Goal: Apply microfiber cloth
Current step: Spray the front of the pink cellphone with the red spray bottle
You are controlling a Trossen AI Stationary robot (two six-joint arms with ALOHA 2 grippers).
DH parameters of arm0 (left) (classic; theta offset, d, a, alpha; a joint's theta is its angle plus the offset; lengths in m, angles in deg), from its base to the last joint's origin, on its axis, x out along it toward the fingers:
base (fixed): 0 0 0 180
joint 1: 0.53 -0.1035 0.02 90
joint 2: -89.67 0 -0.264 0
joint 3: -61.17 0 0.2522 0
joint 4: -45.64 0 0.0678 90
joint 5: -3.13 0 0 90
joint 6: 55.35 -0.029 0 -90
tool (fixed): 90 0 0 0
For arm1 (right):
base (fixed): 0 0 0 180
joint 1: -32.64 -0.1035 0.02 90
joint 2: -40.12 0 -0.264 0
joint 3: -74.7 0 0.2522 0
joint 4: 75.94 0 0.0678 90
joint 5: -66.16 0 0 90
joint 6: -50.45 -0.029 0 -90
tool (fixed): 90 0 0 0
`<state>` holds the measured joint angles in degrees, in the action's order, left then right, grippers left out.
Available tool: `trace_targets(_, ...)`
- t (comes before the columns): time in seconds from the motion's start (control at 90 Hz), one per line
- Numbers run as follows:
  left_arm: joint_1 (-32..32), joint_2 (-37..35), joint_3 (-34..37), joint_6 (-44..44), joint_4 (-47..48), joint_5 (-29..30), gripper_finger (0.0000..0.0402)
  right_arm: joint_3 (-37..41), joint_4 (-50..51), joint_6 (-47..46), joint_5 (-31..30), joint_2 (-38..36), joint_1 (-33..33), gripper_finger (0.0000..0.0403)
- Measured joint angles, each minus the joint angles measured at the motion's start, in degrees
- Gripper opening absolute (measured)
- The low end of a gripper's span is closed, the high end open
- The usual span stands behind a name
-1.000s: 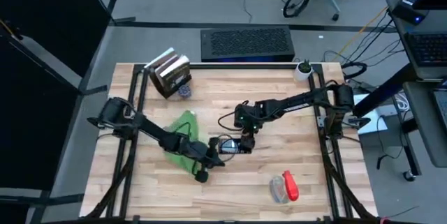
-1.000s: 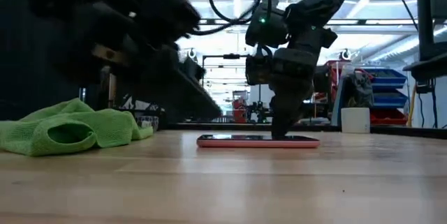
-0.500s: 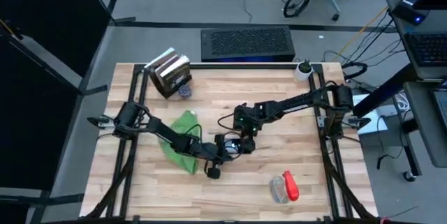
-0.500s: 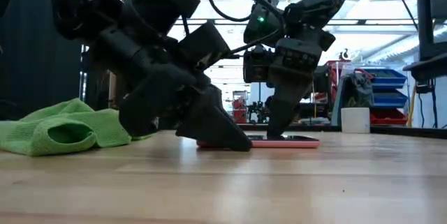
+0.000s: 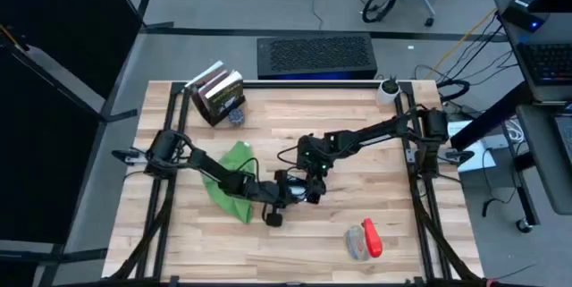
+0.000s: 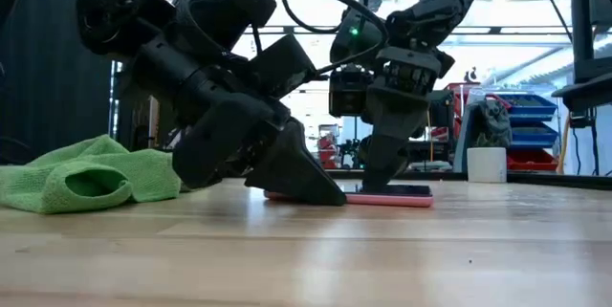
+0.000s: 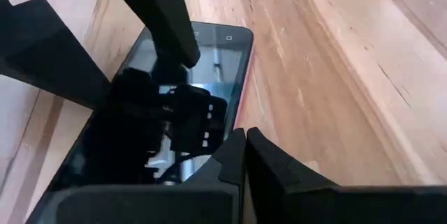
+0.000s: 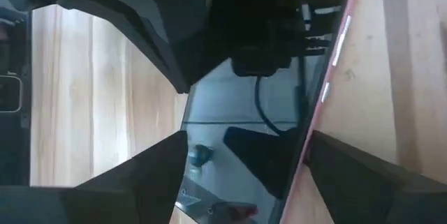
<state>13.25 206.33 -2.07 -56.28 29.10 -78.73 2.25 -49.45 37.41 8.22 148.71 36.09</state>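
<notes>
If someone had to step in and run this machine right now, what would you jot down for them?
Left gripper: shut, empty, tips down at the near edge of the phone.
Right gripper: open, fingers straddling the phone's long sides, apparently steadying it.
The phone lies flat mid-table, screen up.
The microfiber cloth lies crumpled beside the left arm, in neither gripper.
The spray bottle lies on its side near the front edge.
Done: phone pinned in place.
Left: pick up the cloth and wipe the screen.

Two dark jointed arms, looping black cables
</notes>
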Motion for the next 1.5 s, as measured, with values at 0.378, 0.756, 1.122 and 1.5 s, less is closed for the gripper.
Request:
trace_targets(0.378,-0.1,0.1,0.1,0.0,0.1,0.4,0.0000,0.1,-1.8,0.2,1.6,0.3,-0.8,0.0221)
trace_targets(0.756,-0.1,0.1,0.1,-0.1,-0.5,0.5,0.0000,0.2,-2.1,1.4,-3.6,0.2,-3.2,0.0107)
trace_targets(1.122,1.1,-4.9,0.4,-1.0,5.1,-0.6,0.0000,0.1,-1.2,0.9,-3.8,-0.3,-3.1,0.0017)
trace_targets(1.5,1.4,-21.9,0.3,0.6,20.5,-0.7,0.0000,0.5,3.7,2.4,-12.6,-10.1,-2.3,0.0016)
